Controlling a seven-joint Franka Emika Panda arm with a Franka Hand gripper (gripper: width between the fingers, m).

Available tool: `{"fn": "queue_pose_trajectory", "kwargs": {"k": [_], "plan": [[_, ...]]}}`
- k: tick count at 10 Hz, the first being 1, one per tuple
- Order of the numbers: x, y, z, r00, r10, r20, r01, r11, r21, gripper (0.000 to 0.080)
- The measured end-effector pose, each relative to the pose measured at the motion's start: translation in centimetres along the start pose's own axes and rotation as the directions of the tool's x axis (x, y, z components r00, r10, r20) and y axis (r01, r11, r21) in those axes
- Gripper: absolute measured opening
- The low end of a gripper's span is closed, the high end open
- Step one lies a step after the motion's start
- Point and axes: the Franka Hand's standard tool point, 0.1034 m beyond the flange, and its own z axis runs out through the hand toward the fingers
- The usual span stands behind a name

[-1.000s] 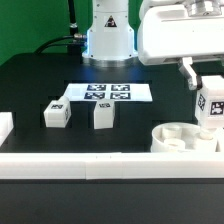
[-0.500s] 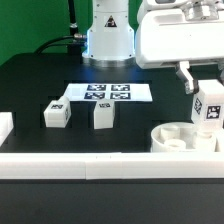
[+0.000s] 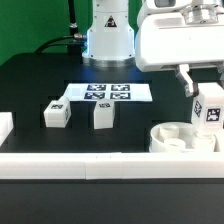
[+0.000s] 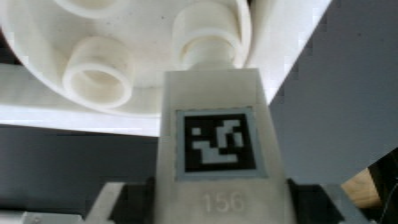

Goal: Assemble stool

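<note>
The round white stool seat (image 3: 183, 139) lies at the exterior view's right, against the front rail, sockets up. My gripper (image 3: 205, 98) is shut on a white tagged leg (image 3: 210, 107) and holds it upright in the seat's far right socket. In the wrist view the held leg (image 4: 221, 130) fills the middle, its tag facing the camera, with the seat's other sockets (image 4: 111, 85) just beyond its end. Two more white legs (image 3: 56, 113) (image 3: 103, 115) stand on the black table left of the seat.
The marker board (image 3: 108, 93) lies flat behind the two loose legs, in front of the arm's base (image 3: 108, 42). A long white rail (image 3: 100, 165) runs along the table's front edge. A white block (image 3: 5, 127) sits at the exterior view's left edge.
The gripper with the held leg has shifted slightly downward over the seat. The loose legs have not moved; the seat has shifted slightly left.
</note>
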Motion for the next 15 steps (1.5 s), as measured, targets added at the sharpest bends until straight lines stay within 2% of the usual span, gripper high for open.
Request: {"fn": "queue_pose_trajectory", "kwargs": {"k": [1,2,3,4,6,8,12,14,15], "plan": [[-0.2,0.0,0.1,1.000,-0.001,0.008,0.001,1.000,0.000,0.0369],[-0.2,0.0,0.1,1.000,-0.001,0.009,0.001,1.000,0.000,0.0578],[-0.1,0.3,0.1,1.000,-0.002,0.025,0.002,1.000,-0.001,0.0578],[0.2,0.5,-0.2,1.000,0.000,0.026,0.000,1.000,-0.001,0.0628],[0.8,0.7,-0.6,0.999,0.004,0.035,-0.004,1.000,0.000,0.0644],[2.2,1.3,-1.2,0.999,-0.002,0.043,0.002,1.000,-0.001,0.0649],[1.7,1.2,-0.9,0.999,-0.004,0.053,0.004,1.000,0.000,0.0649],[1.4,1.3,-0.9,0.994,0.083,0.077,-0.082,0.997,-0.008,0.0649],[1.1,1.3,-0.7,0.989,0.079,0.123,-0.080,0.997,-0.003,0.0649]]}}
